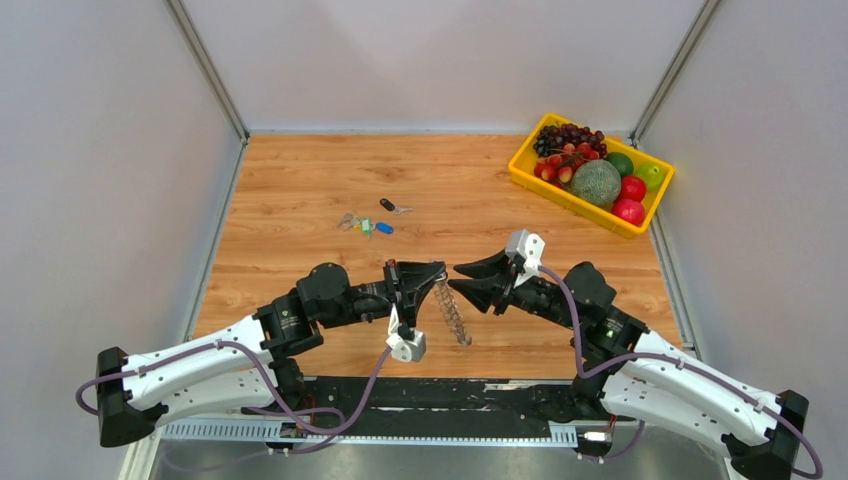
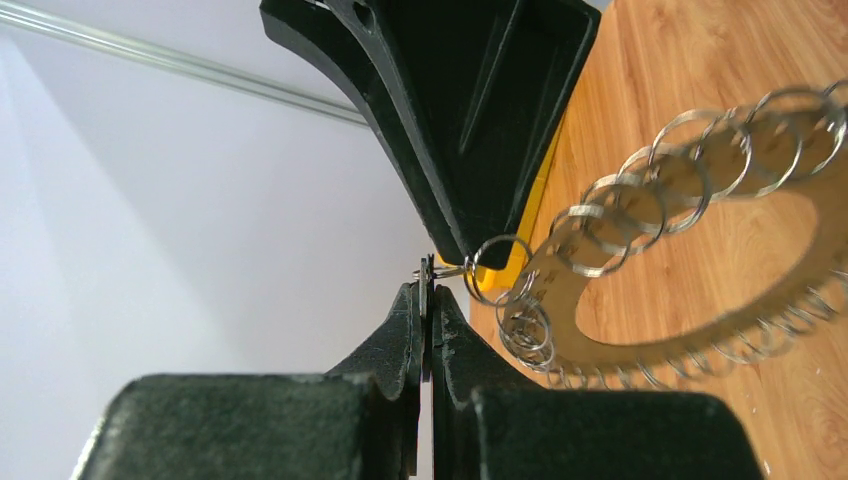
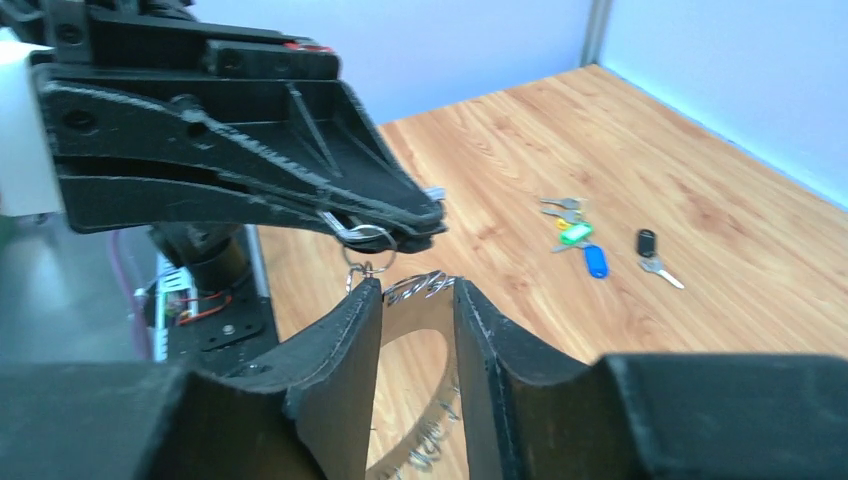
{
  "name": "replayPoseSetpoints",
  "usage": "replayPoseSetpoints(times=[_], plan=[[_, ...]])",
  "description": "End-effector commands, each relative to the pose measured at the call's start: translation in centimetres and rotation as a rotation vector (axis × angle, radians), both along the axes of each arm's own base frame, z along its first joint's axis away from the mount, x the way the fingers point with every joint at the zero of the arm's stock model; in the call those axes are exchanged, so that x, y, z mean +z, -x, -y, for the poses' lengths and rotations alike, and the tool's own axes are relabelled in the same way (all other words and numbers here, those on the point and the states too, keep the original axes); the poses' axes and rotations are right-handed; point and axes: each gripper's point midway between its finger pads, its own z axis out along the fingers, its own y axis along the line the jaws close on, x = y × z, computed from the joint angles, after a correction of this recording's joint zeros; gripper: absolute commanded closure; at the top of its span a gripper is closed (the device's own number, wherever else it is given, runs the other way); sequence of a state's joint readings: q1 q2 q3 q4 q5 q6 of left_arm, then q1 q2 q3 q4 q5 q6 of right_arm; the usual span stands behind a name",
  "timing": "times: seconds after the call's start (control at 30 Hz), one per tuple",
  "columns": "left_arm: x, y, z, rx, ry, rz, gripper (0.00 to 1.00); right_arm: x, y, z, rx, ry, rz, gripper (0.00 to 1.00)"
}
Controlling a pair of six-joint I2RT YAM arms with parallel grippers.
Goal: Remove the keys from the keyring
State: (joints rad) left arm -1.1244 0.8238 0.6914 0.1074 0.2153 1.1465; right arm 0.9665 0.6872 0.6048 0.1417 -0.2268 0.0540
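1. The left gripper (image 1: 437, 272) is pinched fully closed on a small wire loop at the rim of the large grey metal keyring (image 1: 452, 312), a flat ring edged with little coil-like loops around an open centre.
2. The keyring hangs in the air from that grip above the near middle of the light wooden table (image 1: 300, 180). It is seen edge-on from above.
3. From the left wrist, the closed fingers (image 2: 400, 340) clamp a thin piece of metal, and the keyring (image 2: 690, 345) spreads out to the right of it.
4. The right gripper (image 1: 455, 277) faces the left one from the right. Its jaws are parted to a moderate gap, and the tips are just beside the ring's top edge.
5. From the right wrist, the keyring (image 3: 412, 315) shows in the gap between the fingers (image 3: 340, 350); contact cannot be told.
6. The small silver keys (image 1: 362, 225), some with green and blue tags and one with a black head, lie on the table, farther away and to the left.
7. A yellow plastic tray (image 1: 520, 165) of fruit sits in the far right corner.
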Motion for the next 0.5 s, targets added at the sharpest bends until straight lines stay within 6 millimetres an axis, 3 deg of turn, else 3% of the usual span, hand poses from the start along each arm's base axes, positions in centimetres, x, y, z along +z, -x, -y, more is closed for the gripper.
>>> replayPoseSetpoints(times=[0.0,0.47], plan=[[2.83,0.04,-0.04,0.0,0.069,0.013,1.0,1.24,-1.65,1.52,-0.126,0.018,0.029,0.62],[2.99,0.1,-0.17,0.0,0.07,0.018,1.0,0.87,-0.71,1.08,-0.063,0.046,0.058,0.58]])
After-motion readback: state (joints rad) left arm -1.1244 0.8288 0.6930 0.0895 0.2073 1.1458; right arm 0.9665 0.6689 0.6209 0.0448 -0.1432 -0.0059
